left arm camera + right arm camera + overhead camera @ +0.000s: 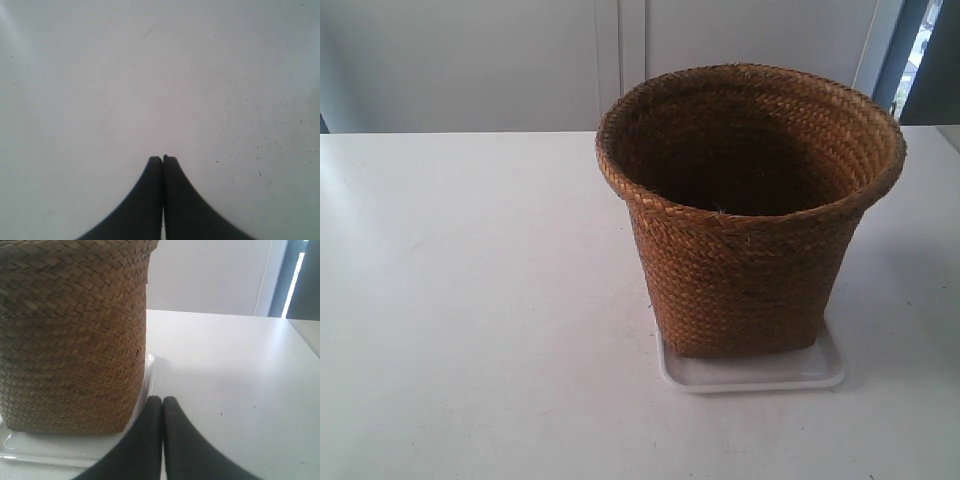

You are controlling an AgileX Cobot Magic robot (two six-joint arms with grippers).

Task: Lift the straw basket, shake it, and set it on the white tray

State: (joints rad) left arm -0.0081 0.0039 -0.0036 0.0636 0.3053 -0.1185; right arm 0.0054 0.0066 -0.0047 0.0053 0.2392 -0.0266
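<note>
White surface (470, 300), pale wall (470, 60) behind it. Count: one straw basket (750, 230), one white tray (760, 372). Basket stands upright on the tray, toward 4 o'clock in the exterior view. Left tool (163, 159): pressed together, down at the surface. Right tool (163, 400): pressed together, holding nothing, low, well short of the tray.

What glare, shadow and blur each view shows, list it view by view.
Exterior view: overexposed window, straw basket interior deep in shadow. Left wrist view: flat, even light on the table, left gripper a featureless black silhouette. Right wrist view: glints on the white tray rim, window blown out.
</note>
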